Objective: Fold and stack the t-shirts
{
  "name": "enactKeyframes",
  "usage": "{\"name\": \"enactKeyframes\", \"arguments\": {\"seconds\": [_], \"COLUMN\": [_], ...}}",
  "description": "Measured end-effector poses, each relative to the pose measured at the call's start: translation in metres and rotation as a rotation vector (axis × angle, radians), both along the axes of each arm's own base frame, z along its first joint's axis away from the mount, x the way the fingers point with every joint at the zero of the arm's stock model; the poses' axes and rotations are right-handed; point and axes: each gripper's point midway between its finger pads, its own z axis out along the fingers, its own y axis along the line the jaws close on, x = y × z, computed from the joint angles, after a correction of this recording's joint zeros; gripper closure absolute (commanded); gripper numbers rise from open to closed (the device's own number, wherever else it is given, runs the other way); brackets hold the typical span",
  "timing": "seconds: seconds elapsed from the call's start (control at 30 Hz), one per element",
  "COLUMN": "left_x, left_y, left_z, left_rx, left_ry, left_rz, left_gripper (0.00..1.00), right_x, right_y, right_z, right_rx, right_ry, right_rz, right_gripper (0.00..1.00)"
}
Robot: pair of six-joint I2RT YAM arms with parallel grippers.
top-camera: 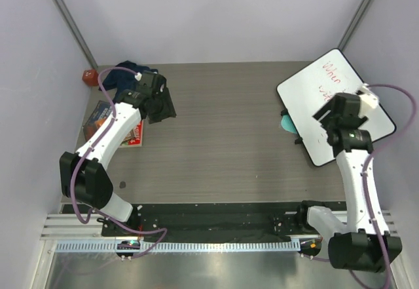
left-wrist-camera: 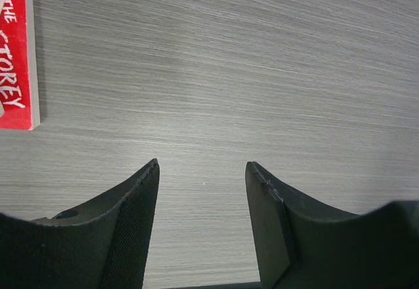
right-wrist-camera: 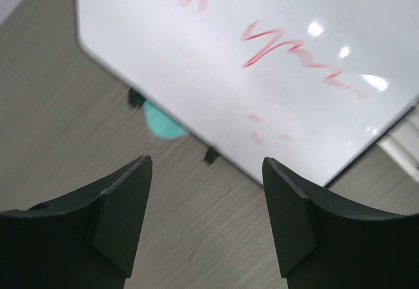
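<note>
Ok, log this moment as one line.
left gripper open, empty, over table | right gripper open, empty, above whiteboard | navy t-shirt crumpled far-left, unfolded

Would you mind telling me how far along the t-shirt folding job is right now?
Done: nothing; the t-shirts lie in a crumpled navy heap at the far-left corner. In hand: nothing; the left gripper is open over the table, the right gripper open above the whiteboard. Left: all folding and stacking.
</note>
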Motion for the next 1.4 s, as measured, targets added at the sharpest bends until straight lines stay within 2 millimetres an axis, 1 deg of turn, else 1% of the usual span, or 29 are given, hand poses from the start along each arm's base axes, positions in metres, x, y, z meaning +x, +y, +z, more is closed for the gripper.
{"name": "enactKeyframes", "arguments": {"seconds": [0.07,0.1,0.23,0.33,0.4,0.53,0.63,0.7,0.77,0.9,0.97,1.13,1.2,1.3,1.4], "left_x": [0.000,0.000,0.000,0.000,0.001,0.005,0.006,0.005,0.004,0.003,0.003,0.003,0.003,0.003,0.003], "left_y": [0.001,0.002,0.002,0.001,-0.001,-0.008,-0.011,-0.013,-0.015,-0.018,-0.019,-0.020,-0.020,-0.022,-0.026], "left_z": [0.000,0.000,0.000,-0.002,-0.006,-0.018,-0.027,-0.028,-0.027,-0.027,-0.027,-0.026,-0.026,-0.026,-0.027], "left_rx": [0.006,0.008,0.008,0.007,0.003,-0.007,-0.010,-0.019,-0.025,-0.035,-0.038,-0.040,-0.042,-0.051,-0.065], "left_ry": [-0.002,-0.003,-0.003,0.004,0.014,0.051,0.076,0.081,0.082,0.083,0.084,0.084,0.084,0.086,0.094], "left_rz": [0.003,0.003,0.002,-0.001,-0.005,-0.021,-0.033,-0.045,-0.058,-0.075,-0.078,-0.080,-0.081,-0.087,-0.097], "left_gripper": [0.43,0.44,0.44,0.44,0.44,0.44,0.44,0.44,0.44,0.44,0.44,0.44,0.44,0.44,0.45], "right_x": [-0.012,-0.018,-0.037,-0.060,-0.078,-0.108,-0.123,-0.127,-0.124,-0.108,-0.099,-0.095,-0.095,-0.100,-0.108], "right_y": [-0.033,-0.041,-0.037,-0.043,-0.049,-0.060,-0.063,-0.064,-0.064,-0.066,-0.071,-0.090,-0.092,-0.095,-0.103], "right_z": [0.011,0.015,0.026,0.031,0.034,0.034,0.030,0.023,0.016,-0.001,-0.011,-0.029,-0.029,-0.022,-0.017], "right_rx": [0.011,0.011,0.009,-0.018,-0.038,-0.070,-0.077,-0.075,-0.072,-0.044,-0.003,0.058,0.057,0.037,0.007], "right_ry": [-0.049,-0.066,-0.103,-0.104,-0.106,-0.095,-0.091,-0.080,-0.048,0.035,0.066,0.122,0.120,0.107,0.100], "right_rz": [-0.113,-0.141,-0.139,-0.194,-0.247,-0.347,-0.397,-0.409,-0.411,-0.413,-0.430,-0.507,-0.515,-0.541,-0.594], "right_gripper": [0.27,0.26,0.24,0.19,0.18,0.20,0.19,0.19,0.19,0.19,0.19,0.18,0.18,0.17,0.18]}}
